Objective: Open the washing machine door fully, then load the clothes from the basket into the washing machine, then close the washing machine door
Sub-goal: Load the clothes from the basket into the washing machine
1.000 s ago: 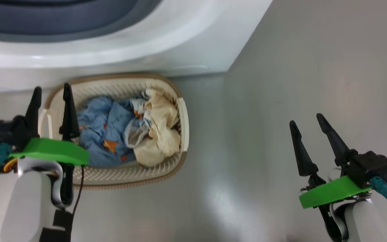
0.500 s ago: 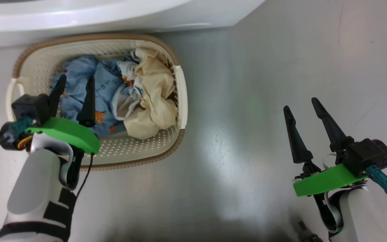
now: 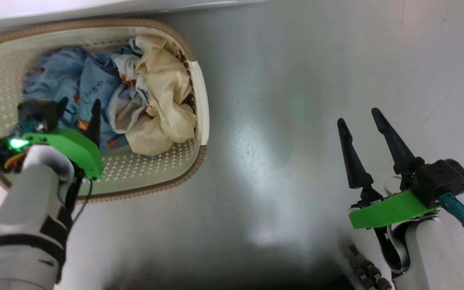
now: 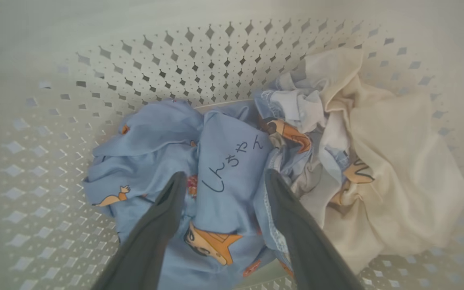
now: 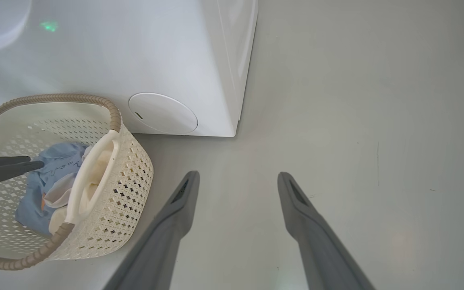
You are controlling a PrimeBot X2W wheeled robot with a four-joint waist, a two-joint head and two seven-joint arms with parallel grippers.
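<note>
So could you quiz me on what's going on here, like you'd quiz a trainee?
1. True or false: the left arm's fingers are open over the blue garment in the basket.
2. The right arm's fingers hover over: A) the basket, B) bare floor, C) a table?
3. Name the colour of the other large garment.
Key: 1 true; 2 B; 3 cream-yellow.

The cream perforated basket (image 3: 147, 163) is sitting upright just in front of the white washing machine (image 5: 135, 60), clothes (image 3: 143, 96) lying crumpled inside, blue beside cream-yellow.
</note>
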